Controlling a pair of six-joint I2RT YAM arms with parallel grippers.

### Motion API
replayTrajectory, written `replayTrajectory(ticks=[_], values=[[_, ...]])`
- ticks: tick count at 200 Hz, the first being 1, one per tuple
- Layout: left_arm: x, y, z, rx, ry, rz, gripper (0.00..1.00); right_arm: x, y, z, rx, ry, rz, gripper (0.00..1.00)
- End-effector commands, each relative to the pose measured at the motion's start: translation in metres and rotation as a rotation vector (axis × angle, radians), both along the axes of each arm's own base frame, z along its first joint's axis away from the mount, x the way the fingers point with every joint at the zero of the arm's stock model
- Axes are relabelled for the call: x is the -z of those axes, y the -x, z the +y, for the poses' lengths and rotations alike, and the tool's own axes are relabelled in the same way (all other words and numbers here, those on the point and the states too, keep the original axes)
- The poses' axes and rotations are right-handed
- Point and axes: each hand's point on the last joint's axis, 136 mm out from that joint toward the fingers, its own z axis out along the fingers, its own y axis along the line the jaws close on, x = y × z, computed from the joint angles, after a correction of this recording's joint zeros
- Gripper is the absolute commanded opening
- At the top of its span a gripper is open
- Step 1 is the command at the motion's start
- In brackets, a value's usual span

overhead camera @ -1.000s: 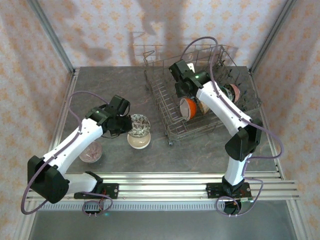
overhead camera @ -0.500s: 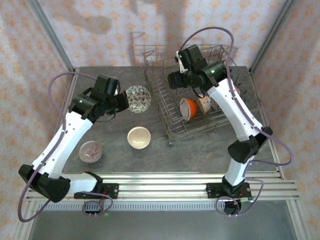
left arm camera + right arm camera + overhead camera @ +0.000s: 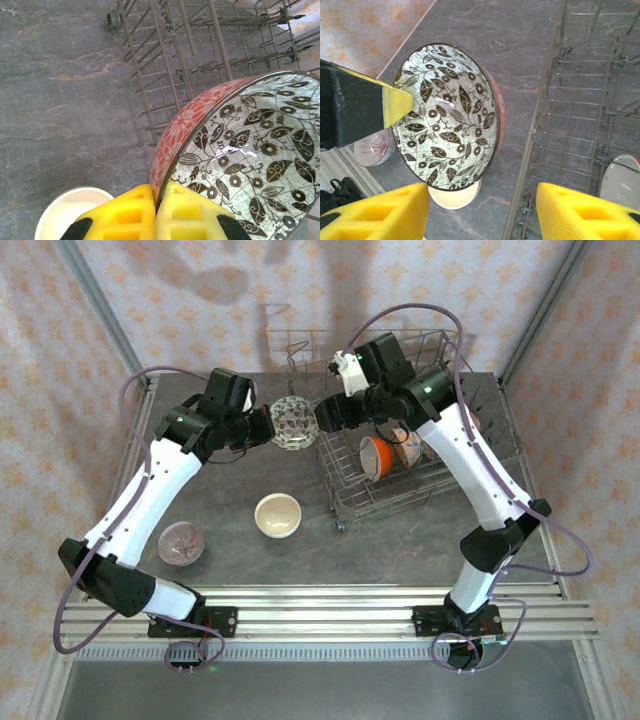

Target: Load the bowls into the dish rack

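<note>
Top external view: the left gripper [image 3: 266,429] clamps the rim of a leaf-patterned bowl [image 3: 291,422], holding it clear of the grey tabletop [image 3: 230,490], just beside the left wall of the wire dish rack [image 3: 345,495]. The right gripper [image 3: 320,417] faces the bowl from the rack side. In the right wrist view its yellow fingers [image 3: 380,212] stand wide apart with nothing between them, and the bowl's black-and-white inside is turned toward them. The left wrist view shows the left gripper's fingers [image 3: 127,215] pressed on either side of the rim, the bowl's red floral outside next to the rack's wires. An orange bowl [image 3: 375,455] and a patterned bowl [image 3: 408,445] sit among the rack's tines. A cream bowl [image 3: 278,515] and a pinkish bowl [image 3: 181,543] rest on the tabletop, well apart.
</note>
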Motion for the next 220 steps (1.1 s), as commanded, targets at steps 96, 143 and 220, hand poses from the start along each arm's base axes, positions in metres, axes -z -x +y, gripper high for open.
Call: replayTrajectory(ticks=[96,143,220], values=[[-0.049,-0.008,-0.016,0.036,0.061,-0.155,0.0,0.02,-0.014,0.025,0.011,-0.065,0.097,0.28],[-0.047,-0.006,-0.016,0.043,0.031,-0.156,0.0,0.019,-0.02,0.024,0.051,-0.067,0.094,0.09],[-0.051,-0.006,-0.025,0.06,0.045,-0.173,0.0,0.028,-0.029,0.022,0.103,-0.041,0.11,0.17]])
